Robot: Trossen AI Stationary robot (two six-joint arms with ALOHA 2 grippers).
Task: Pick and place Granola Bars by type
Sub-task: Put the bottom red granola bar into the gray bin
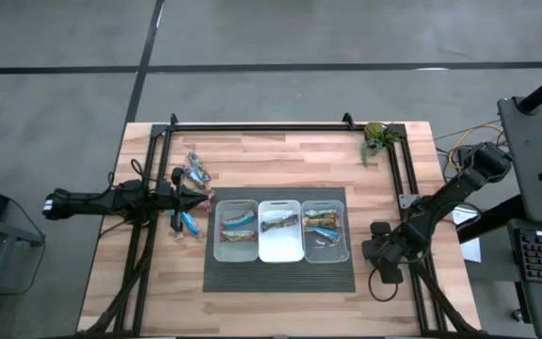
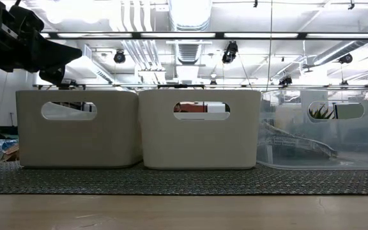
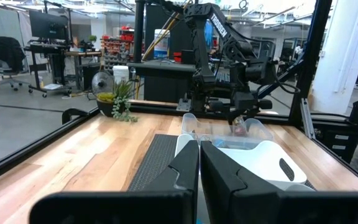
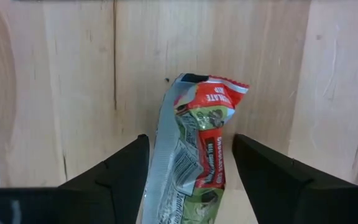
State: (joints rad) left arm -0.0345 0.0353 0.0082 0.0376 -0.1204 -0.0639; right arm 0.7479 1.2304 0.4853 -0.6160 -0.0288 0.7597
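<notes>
Granola bar (image 4: 194,155) between spread right pincer (image 4: 190,163) fingers, unseen from above; left pincer (image 1: 199,198) clenched.

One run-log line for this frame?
left gripper: shut, empty, beside loose bars | right gripper: open around silver-red bar | bins: partly filled

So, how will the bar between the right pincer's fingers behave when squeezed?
The granola bar looks light. Its glossy, crinkled foil may slip or buckle. The right pincer stands open around it, so a centred squeeze seems safest.
</notes>
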